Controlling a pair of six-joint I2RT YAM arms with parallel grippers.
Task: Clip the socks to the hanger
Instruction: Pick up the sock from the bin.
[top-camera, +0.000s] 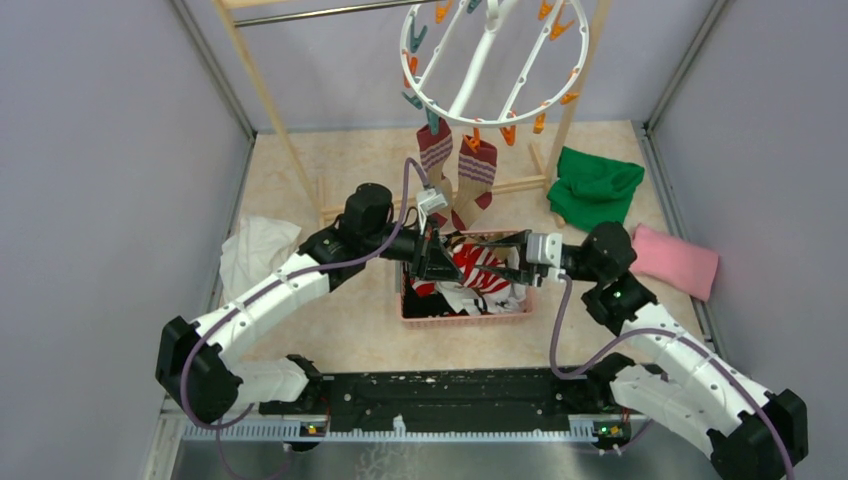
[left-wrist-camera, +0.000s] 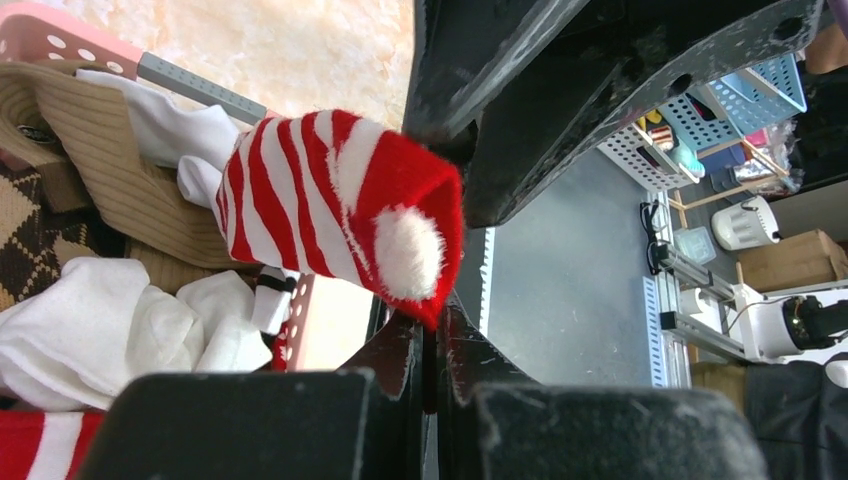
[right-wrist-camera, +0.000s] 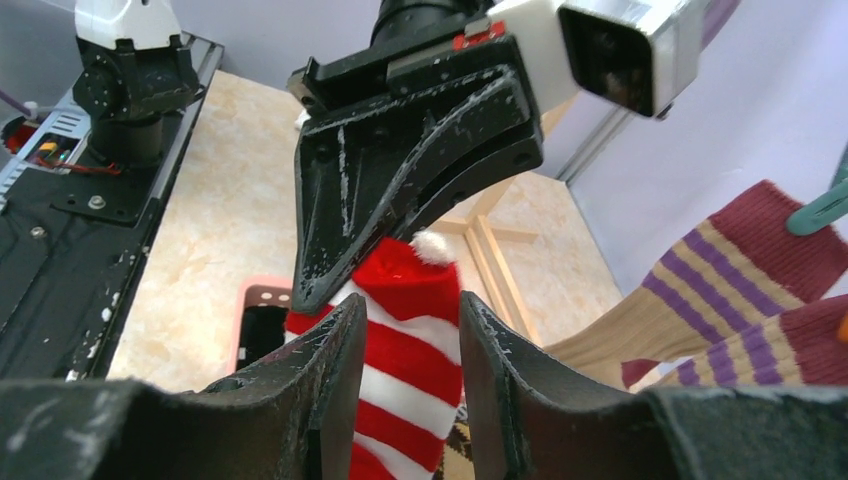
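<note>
Above the bench (top-camera: 340, 180) the hanger (top-camera: 490, 60) hangs with two tan and maroon striped socks (top-camera: 478, 165) pegged to its near rim. Below them sits the pink basket (top-camera: 465, 318). Over it the red-and-white striped sock (left-wrist-camera: 340, 200) is held in the air. The left gripper (left-wrist-camera: 432, 345) is clamped on one end, while the right gripper (right-wrist-camera: 412, 310) has its fingers apart, one on either side of the sock.

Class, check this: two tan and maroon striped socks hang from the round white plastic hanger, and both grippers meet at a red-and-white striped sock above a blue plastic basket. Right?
Wrong in one respect: the plastic basket is pink, not blue; the top external view shows it. The striped socks on the white hanger and the left gripper and right gripper at the red-and-white sock stand.
</note>
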